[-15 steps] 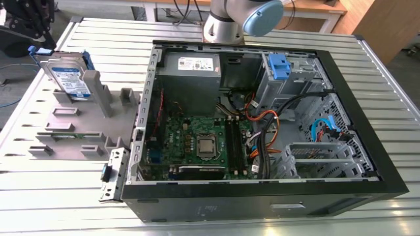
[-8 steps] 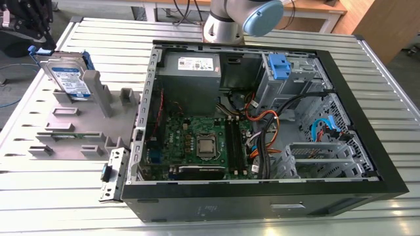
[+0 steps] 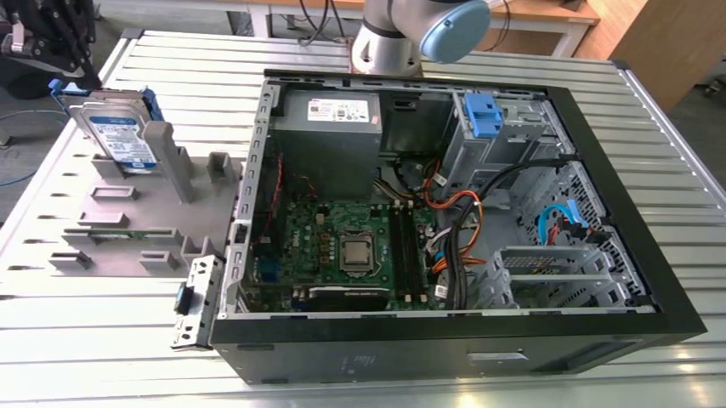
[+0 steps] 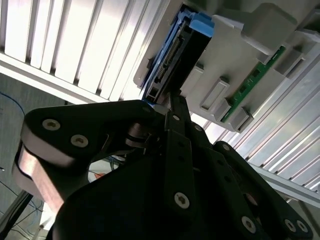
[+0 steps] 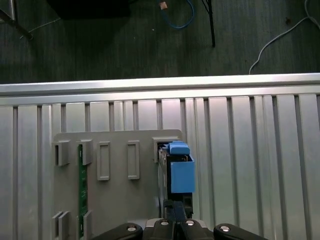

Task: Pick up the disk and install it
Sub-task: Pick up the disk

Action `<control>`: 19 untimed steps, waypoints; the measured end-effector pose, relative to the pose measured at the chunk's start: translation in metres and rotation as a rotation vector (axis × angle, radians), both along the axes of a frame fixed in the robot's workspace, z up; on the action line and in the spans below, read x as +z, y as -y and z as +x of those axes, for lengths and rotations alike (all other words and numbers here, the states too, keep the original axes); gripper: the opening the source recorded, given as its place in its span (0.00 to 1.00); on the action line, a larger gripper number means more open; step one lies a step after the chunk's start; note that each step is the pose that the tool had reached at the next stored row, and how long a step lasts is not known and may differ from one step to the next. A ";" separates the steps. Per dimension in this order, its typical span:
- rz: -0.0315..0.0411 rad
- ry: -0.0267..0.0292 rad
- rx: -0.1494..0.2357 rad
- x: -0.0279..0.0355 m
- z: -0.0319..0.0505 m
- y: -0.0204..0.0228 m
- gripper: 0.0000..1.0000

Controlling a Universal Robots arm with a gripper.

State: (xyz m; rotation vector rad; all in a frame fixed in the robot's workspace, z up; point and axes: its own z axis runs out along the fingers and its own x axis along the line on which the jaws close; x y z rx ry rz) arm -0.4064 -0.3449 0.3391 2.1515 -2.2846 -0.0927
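The disk (image 3: 122,136) stands on edge in a slot of the grey slotted holder (image 3: 136,200), at the far end of that holder on the exterior view's left, well apart from the open computer case (image 3: 454,344). Its white-and-blue label faces the near side and its blue carrier frames the top and far edges. The black end effector (image 3: 70,83) sits at the disk's upper far corner. In the first wrist view the end effector (image 5: 175,216) has its fingers drawn narrow, closed together with nothing between them, with the disk (image 5: 181,175) running away from it beside the holder (image 5: 117,200). The second wrist view shows the end effector (image 4: 169,100) touching the connector end of the disk (image 4: 172,60). A green memory strip (image 3: 119,232) lies in a nearer slot of the holder. The holder and the case both rest on the ribbed metal worktop (image 3: 114,361). Inside the case lie the motherboard (image 3: 340,246), a grey metal box (image 3: 329,110) with a white sticker at the far side, and a small blue latch (image 3: 481,115) further to the exterior view's right.
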 end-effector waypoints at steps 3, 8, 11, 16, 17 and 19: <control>0.0001 0.0002 0.000 -0.0016 0.0018 -0.0001 0.11; 0.0000 -0.0001 0.000 -0.0046 0.0048 -0.0002 0.11; 0.0001 0.0001 0.000 -0.0055 0.0056 -0.0007 0.11; 0.0000 0.0000 0.000 -0.0062 0.0057 -0.0031 0.11; 0.0000 0.0000 0.000 -0.0062 0.0057 -0.0031 0.11; 0.0000 0.0000 0.000 -0.0062 0.0057 -0.0032 0.11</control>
